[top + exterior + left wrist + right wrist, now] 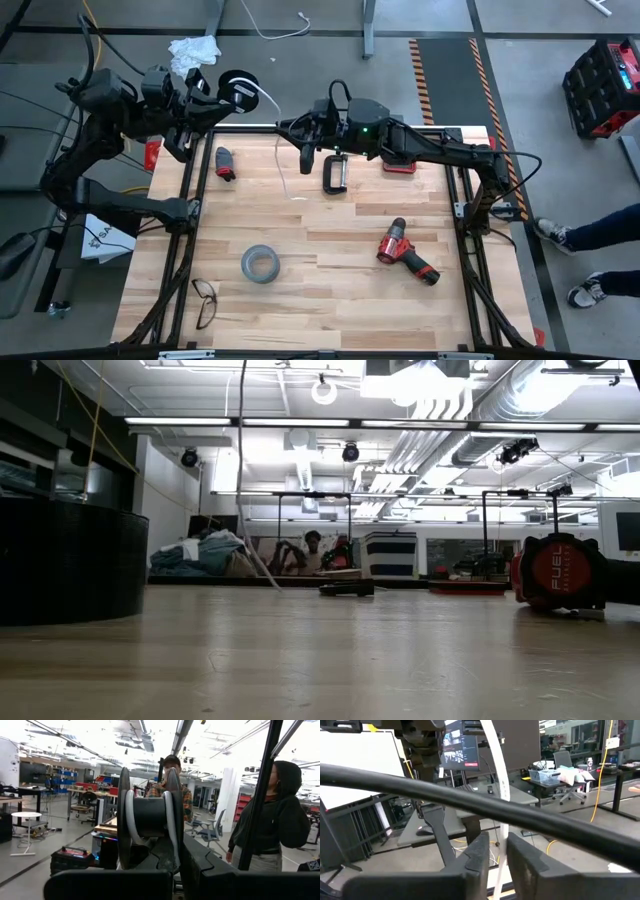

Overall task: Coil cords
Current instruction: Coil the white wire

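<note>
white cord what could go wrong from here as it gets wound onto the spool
The white cord runs between the right tool's fingers, which aren't clearly clamped; it could slip out. The left tool holds the spool past the table edge, so a loose wrap might slide off. The cord trails near the black clamp and could snag.

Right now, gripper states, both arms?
Left gripper: shut on the black spool, raised past the table's far edge.
Right gripper: jaws around the white cord; grip cannot be told.

Thin white cord [501,785] between right end effector [496,851] fingers — thick black cable [485,806] across.
</note>
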Motion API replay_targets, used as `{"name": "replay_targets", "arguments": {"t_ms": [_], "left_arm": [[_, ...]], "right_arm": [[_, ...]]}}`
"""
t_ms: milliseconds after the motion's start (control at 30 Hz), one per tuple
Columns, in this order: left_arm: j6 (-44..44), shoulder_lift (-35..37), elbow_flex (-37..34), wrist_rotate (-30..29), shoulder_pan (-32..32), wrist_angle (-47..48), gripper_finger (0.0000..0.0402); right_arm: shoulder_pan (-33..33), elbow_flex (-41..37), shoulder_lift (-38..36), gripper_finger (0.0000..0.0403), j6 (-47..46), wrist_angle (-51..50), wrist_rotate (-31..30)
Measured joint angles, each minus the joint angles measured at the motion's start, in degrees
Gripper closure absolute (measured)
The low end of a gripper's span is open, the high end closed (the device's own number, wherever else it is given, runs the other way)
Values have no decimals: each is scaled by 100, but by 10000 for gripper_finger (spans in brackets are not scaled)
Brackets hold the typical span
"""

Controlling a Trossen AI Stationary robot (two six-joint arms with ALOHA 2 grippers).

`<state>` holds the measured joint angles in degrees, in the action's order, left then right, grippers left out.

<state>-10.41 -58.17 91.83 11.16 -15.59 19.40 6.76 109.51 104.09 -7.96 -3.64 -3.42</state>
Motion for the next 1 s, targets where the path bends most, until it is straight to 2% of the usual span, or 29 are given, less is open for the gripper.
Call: {"name": "replay_targets", "arguments": {"t_ms": [133, 300, 400, 500, 733, 933, 1000], "left_arm": [[0, 0, 0, -31, 0, 0, 400], [-164, -31, 1, -461, 0, -9, 400], [-914, -173, 4, -757, -2, -13, 400], [-2128, -375, 4, -861, -2, -11, 400], [-4168, -860, -1, -440, -2, -224, 401], [-5455, -1095, 0, 284, 0, -925, 401], [-5695, -1069, 4, 367, 29, -955, 401]], "right_arm": [[0, 0, 0, 389, 93, -26, -2], [-160, -2, 0, 398, 48, 7, -22], [-358, -2, 0, 400, 47, 249, -3], [-544, -2, 0, 400, 96, 486, 50], [-784, -2, 135, 402, 247, 902, 68], [-809, -9, 267, 402, 247, 957, 85], [-807, -8, 261, 402, 298, 1101, 76]]}}
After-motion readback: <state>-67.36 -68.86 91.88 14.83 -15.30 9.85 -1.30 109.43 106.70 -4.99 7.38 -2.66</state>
